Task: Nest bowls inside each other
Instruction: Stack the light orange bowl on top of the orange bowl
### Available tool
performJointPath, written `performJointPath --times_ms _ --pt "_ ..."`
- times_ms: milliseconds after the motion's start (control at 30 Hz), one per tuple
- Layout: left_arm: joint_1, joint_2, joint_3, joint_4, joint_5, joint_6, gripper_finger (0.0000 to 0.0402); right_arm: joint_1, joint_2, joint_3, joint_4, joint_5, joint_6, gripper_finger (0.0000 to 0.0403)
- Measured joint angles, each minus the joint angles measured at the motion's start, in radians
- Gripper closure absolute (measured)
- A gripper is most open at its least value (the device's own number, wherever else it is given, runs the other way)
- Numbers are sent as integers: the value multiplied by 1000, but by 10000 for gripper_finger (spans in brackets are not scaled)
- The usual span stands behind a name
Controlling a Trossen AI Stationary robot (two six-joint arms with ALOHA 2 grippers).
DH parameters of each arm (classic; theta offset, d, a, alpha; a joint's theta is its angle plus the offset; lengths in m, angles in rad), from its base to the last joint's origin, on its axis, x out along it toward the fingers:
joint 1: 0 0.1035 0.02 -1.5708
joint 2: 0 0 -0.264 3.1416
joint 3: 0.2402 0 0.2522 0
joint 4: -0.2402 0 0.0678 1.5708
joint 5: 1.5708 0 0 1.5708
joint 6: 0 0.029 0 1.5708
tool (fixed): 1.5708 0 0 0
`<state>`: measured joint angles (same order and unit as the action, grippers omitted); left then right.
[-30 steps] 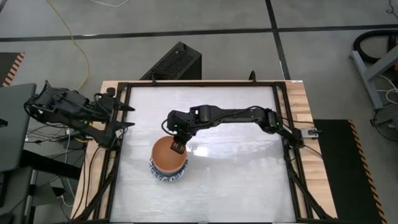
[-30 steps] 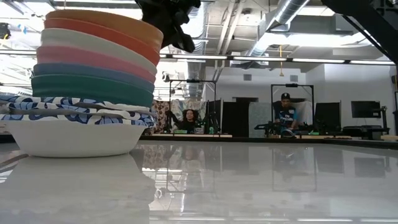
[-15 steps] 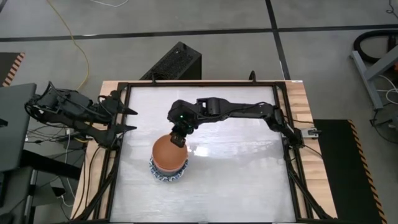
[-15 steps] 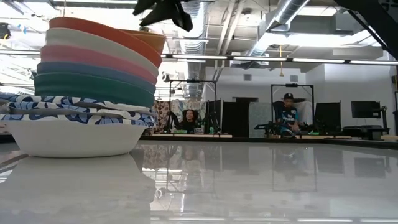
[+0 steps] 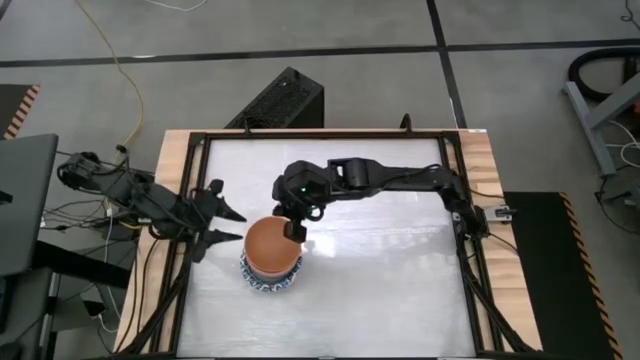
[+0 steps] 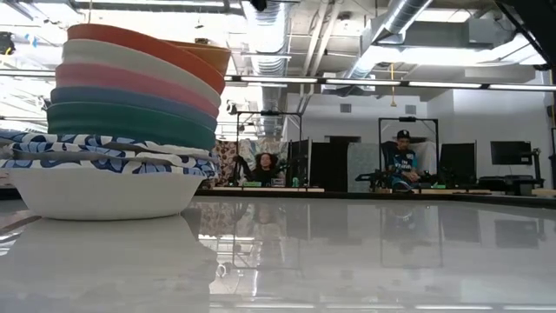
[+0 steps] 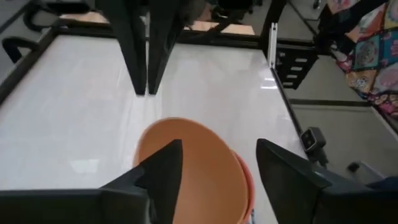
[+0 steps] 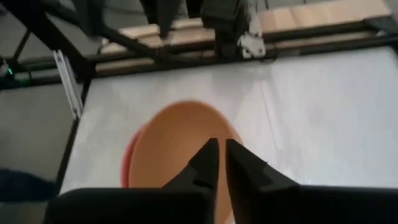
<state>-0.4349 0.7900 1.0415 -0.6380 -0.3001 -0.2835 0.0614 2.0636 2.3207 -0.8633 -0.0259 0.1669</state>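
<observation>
A: The bowls (image 5: 271,256) stand as one stack on the table (image 5: 380,290), toward its left front in the high view. From above you see only the orange bowl on top and a ring of blue-patterned rim under it. The right gripper (image 5: 296,229) hangs over the stack's far edge; the left gripper (image 5: 232,225) sits just beside the stack at the table's left rail.

B: Why is the orange one off-centre?

A: In the low view the stack (image 6: 122,122) reads from the bottom as white with blue-patterned rims, teal, dark blue, pink, cream, red, then the orange bowl (image 6: 205,54) tilted at the top, one side riding higher. I'd judge it hasn't settled into the red one yet. Count with me: six plain colours. The patterned rims overlap, so you can't count them cleanly; at least two.

B: And the left wrist view?

A: Your left gripper's fingers (image 7: 163,168) stand apart, pointing at the orange bowl (image 7: 193,162) from its left without touching it. It looks placed to steady or nudge it.

B: The right wrist view?

A: The right gripper's fingers (image 8: 204,158) are nearly together, a thin gap between them, above the orange bowl (image 8: 174,146) and holding nothing. That suggests pressing the bowl down rather than picking it up.
</observation>
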Motion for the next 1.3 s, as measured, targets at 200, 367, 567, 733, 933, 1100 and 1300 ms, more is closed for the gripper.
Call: performJointPath --times_ms 200,367,567,733,933,1100,1300 --pt "-31 -29 -2 5 -29 -53 237 -26 6 -103 34 -41 -26 393" --pt "-70 -62 -1 2 -105 -79 246 -25 1 -157 86 -68 -34 393" --pt "-96 -63 -1 1 -143 -85 246 -30 2 -208 118 -72 -34 389" --pt "-99 -56 -1 -2 -147 -88 246 -39 3 -238 145 -75 -33 389" --pt "-99 -57 0 -10 -141 -100 246 -51 4 -248 159 -86 -18 388" --pt "-99 -54 0 -48 -127 -124 246 -49 36 -251 165 -97 -13 388" --pt "-99 -43 0 -55 -123 -127 246 -49 52 -249 202 -111 7 388"
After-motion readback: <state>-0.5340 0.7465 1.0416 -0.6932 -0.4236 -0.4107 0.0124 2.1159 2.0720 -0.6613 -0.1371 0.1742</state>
